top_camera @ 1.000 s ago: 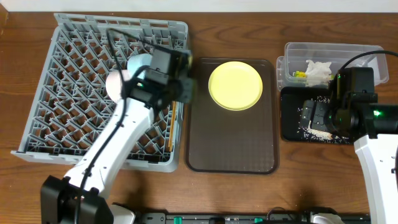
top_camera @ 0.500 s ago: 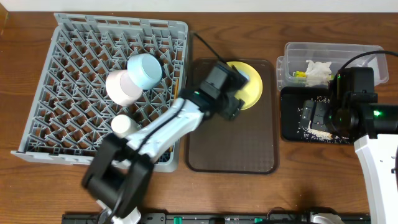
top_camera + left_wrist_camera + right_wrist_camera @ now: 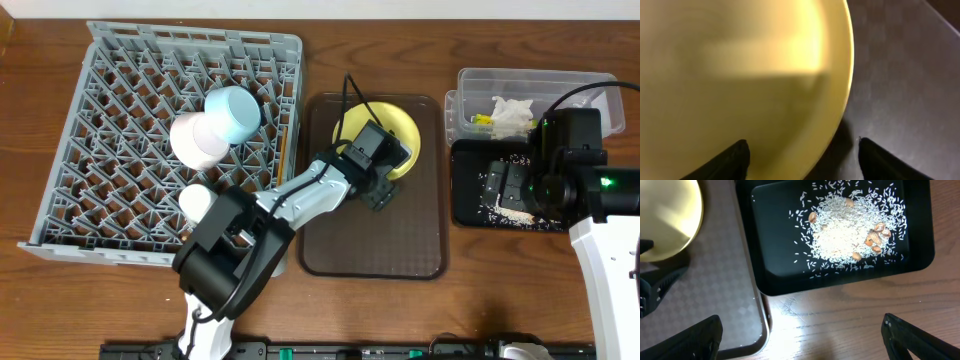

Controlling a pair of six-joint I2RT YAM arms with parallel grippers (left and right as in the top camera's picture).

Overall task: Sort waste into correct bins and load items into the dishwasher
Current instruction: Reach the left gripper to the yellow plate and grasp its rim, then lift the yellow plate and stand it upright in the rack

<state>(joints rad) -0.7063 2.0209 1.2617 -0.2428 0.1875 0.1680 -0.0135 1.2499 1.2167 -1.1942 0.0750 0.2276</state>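
Observation:
The yellow plate (image 3: 372,125) lies on the brown serving tray (image 3: 370,235). My left gripper (image 3: 383,178) is at its near rim, open; in the left wrist view (image 3: 802,160) one finger is over the plate (image 3: 740,75), the other over the tray, rim between them. The grey dish rack (image 3: 110,150) holds the light blue bowl (image 3: 232,112), pinkish bowl (image 3: 198,140), white cup (image 3: 198,202) and chopsticks (image 3: 283,165). My right gripper (image 3: 508,185) hangs wide open over the black tray (image 3: 466,195), which holds rice scraps (image 3: 845,230). The clear tub (image 3: 530,74) holds the napkin (image 3: 512,112) and wrapper (image 3: 484,120).
In the right wrist view the black tray (image 3: 775,260) sits right beside the brown tray's (image 3: 720,280) edge, with bare wooden table (image 3: 840,325) under my open right gripper (image 3: 802,340). The left arm stretches across the rack's right edge and the brown tray.
My left arm swung right from the dish rack onto the brown tray and settled at the yellow plate's near rim. The right arm has not moved.

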